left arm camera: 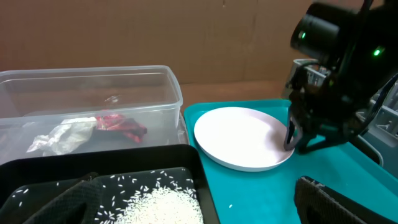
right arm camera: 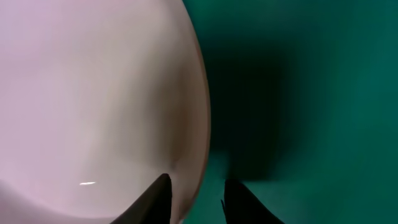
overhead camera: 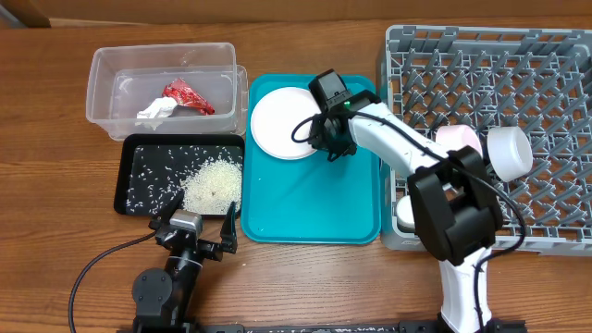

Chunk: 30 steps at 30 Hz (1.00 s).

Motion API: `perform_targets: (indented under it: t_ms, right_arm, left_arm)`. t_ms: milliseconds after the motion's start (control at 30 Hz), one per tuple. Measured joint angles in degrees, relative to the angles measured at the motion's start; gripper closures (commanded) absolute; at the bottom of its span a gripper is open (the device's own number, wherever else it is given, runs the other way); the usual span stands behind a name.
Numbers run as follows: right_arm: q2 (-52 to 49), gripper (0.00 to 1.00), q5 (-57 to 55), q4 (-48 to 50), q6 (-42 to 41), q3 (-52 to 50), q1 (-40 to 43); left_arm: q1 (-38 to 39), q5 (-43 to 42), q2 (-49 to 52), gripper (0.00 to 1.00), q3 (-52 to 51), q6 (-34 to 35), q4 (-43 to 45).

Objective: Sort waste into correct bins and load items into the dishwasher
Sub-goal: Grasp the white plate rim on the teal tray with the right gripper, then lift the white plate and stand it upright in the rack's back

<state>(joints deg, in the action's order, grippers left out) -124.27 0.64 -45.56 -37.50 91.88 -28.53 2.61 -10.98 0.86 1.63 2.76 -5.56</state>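
A large white plate (overhead camera: pixel 277 120) lies at the back left of the teal serving tray (overhead camera: pixel 305 203). My right gripper (overhead camera: pixel 327 144) is closing with its fingers straddling the plate's right rim, one finger over the plate (right arm camera: pixel 93 93) and one over the teal tray (right arm camera: pixel 323 93). The clear tub (overhead camera: pixel 111 74) holds the red wrapper (overhead camera: pixel 188 96) and the white tissue (overhead camera: pixel 155 111). The black tray (overhead camera: pixel 134 157) holds loose rice (overhead camera: pixel 211 183). My left gripper (overhead camera: pixel 192 233) is open and empty at the black tray's front edge. The chopsticks are out of view.
The grey dish rack (overhead camera: pixel 555 139) stands at the right, holding a pinkish-white bowl (overhead camera: pixel 458 139), a white cup (overhead camera: pixel 509 153) and another white dish (overhead camera: pixel 404 208) at its front left. One rice grain (left arm camera: pixel 230 206) lies on the teal tray.
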Motion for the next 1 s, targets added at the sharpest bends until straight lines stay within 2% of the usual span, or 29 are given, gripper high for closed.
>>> perform_targets:
  t_ms: [67, 100, 367, 533, 667, 833, 1000]
  right_arm:
    - [-0.59, 0.94, -0.02, -0.07, -0.24, 0.00, 0.00]
    - [-0.57, 0.96, 0.00, -0.02, -0.37, 0.00, 0.00]
    - [0.59, 0.96, -0.02, -6.49, -0.28, 0.96, 1.07]
    - [7.58, 0.96, -5.86, -9.27, 2.43, 0.90, 2.49]
    - [19.08, 0.96, -13.18, -10.99, 6.73, 0.90, 2.95]
    - [35.21, 0.96, -27.45, -12.87, 13.64, 1.16, 2.91]
    - [40.70, 0.96, -43.06, -16.15, 19.67, 1.57, 3.32]
  left_arm:
    - [0.00, 0.02, 0.00, 0.00, 0.00, 0.00, 0.00]
    - [0.00, 0.00, 0.00, 0.00, 0.00, 0.00, 0.00]
    - [0.00, 0.00, 0.00, 0.00, 0.00, 0.00, 0.00]
    - [0.00, 0.00, 0.00, 0.00, 0.00, 0.00, 0.00]
    - [0.00, 0.00, 0.00, 0.00, -0.02, 0.00, 0.00]
    - [0.00, 0.00, 0.00, 0.00, -0.02, 0.00, 0.00]
    - [0.00, 0.00, 0.00, 0.00, -0.02, 0.00, 0.00]
